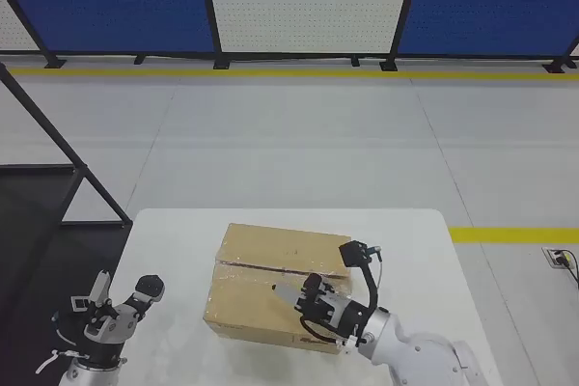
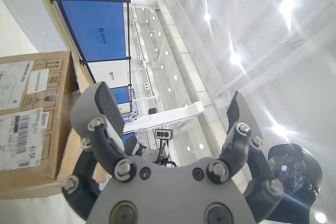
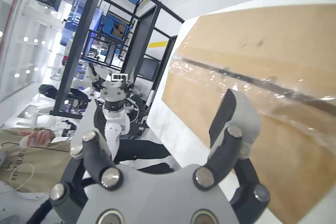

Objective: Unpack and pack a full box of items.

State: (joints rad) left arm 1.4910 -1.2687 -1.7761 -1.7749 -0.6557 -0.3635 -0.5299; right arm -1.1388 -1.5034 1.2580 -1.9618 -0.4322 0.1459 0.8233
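Observation:
A closed cardboard box (image 1: 275, 289) stands in the middle of the white table (image 1: 174, 251), its top flaps sealed with clear tape (image 3: 236, 75) along the centre seam. My right gripper (image 1: 299, 292) hovers open over the box top near its front edge; one pad (image 3: 225, 109) hangs just short of the seam. My left gripper (image 1: 124, 288) sits at the table's front left corner, pointing upward and apart from the box. It is open with nothing between its fingers (image 2: 109, 104). The left wrist view shows the box's labelled end (image 2: 29, 109).
A black metal rack (image 1: 39, 193) stands off the table's left side. Bare table surface lies to the left and right of the box. Blue and white partition panels (image 1: 116, 24) line the far floor.

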